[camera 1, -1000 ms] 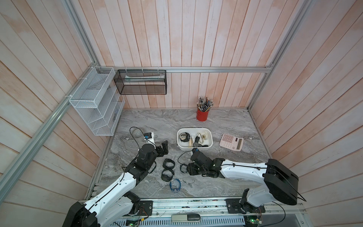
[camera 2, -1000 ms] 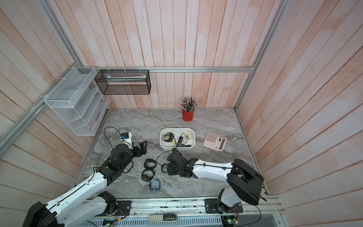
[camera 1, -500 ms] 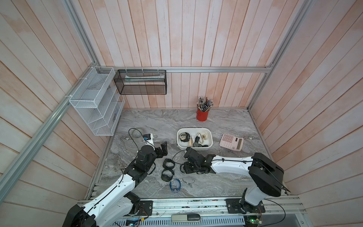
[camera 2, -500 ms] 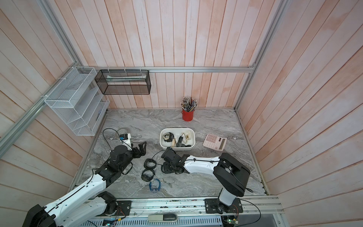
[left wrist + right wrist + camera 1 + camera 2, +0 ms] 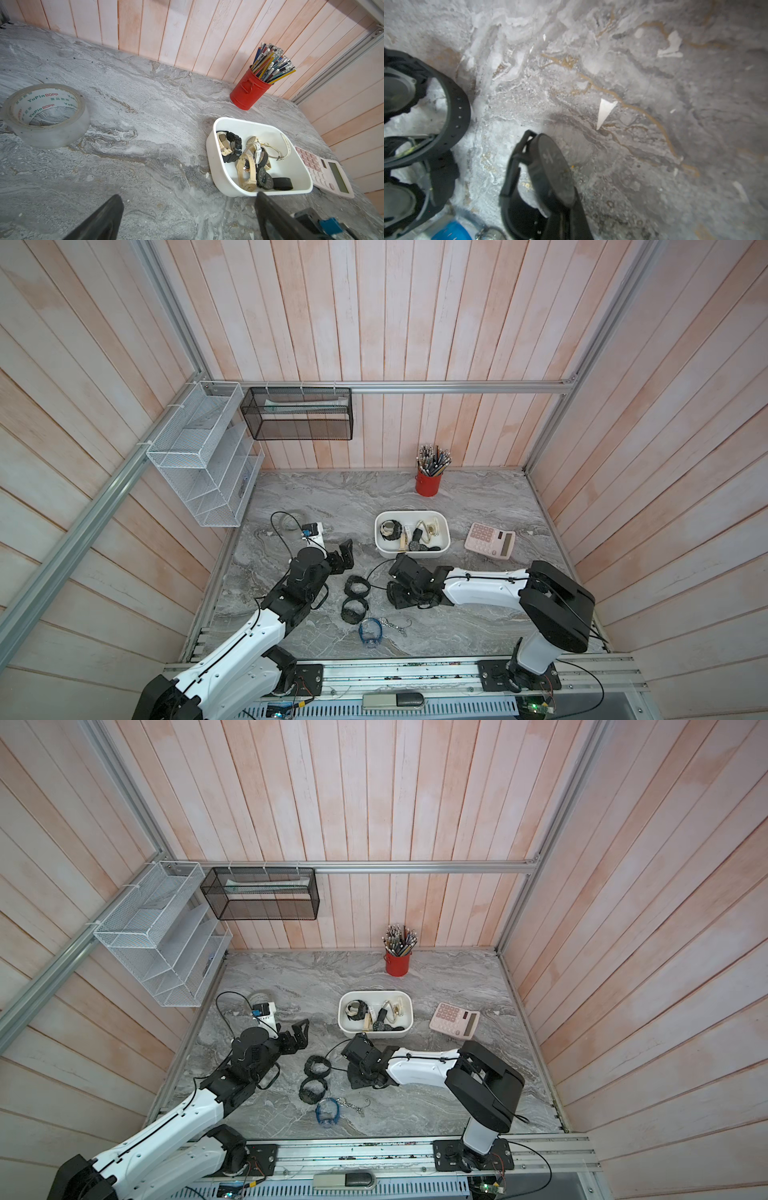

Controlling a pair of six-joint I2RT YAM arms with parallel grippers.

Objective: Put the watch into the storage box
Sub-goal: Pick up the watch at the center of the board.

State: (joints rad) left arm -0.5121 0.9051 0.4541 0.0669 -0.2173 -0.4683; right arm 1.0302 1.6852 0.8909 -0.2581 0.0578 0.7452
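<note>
A black watch (image 5: 550, 172) is pinched on edge between the closed fingers of the right gripper (image 5: 400, 596), low over the grey marbled surface (image 5: 457, 626). Whether the watch is lifted clear of the surface cannot be told. It is held just on the near side of the white storage box (image 5: 377, 536), in which several black and cream watches are already piled. Two more black watches (image 5: 356, 585) are seen on the surface just left of the held one, with a blue one (image 5: 370, 632) nearer. The left gripper (image 5: 343, 556) is held spread wide and empty, left of the box. A pink calculator (image 5: 489, 540) is placed right of the box.
</note>
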